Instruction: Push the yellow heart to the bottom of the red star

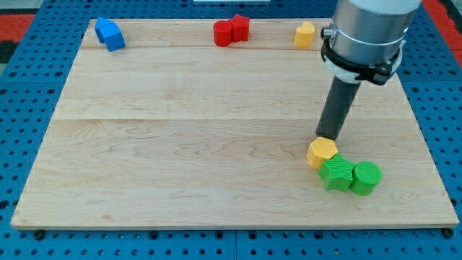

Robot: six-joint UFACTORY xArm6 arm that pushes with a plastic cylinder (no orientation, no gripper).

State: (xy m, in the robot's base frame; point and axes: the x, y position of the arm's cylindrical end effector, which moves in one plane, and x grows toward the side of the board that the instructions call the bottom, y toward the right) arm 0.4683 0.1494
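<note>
A yellow block [304, 34], which looks like the heart, sits at the view's top, right of centre. Two red blocks touch at the top middle: the right one [241, 27] looks like the star, and the left one [223, 34] has a rounder shape. My tip [330, 136] is at the view's lower right. It stands right at the upper edge of a yellow hexagon [322, 152], far below the yellow heart. The wide grey arm body [364, 32] hangs just right of the heart.
A green star [336, 173] and a green cylinder [366, 178] lie together just below and right of the yellow hexagon. A blue block [109, 34] sits at the top left corner. The wooden board [180, 130] lies on a blue pegboard.
</note>
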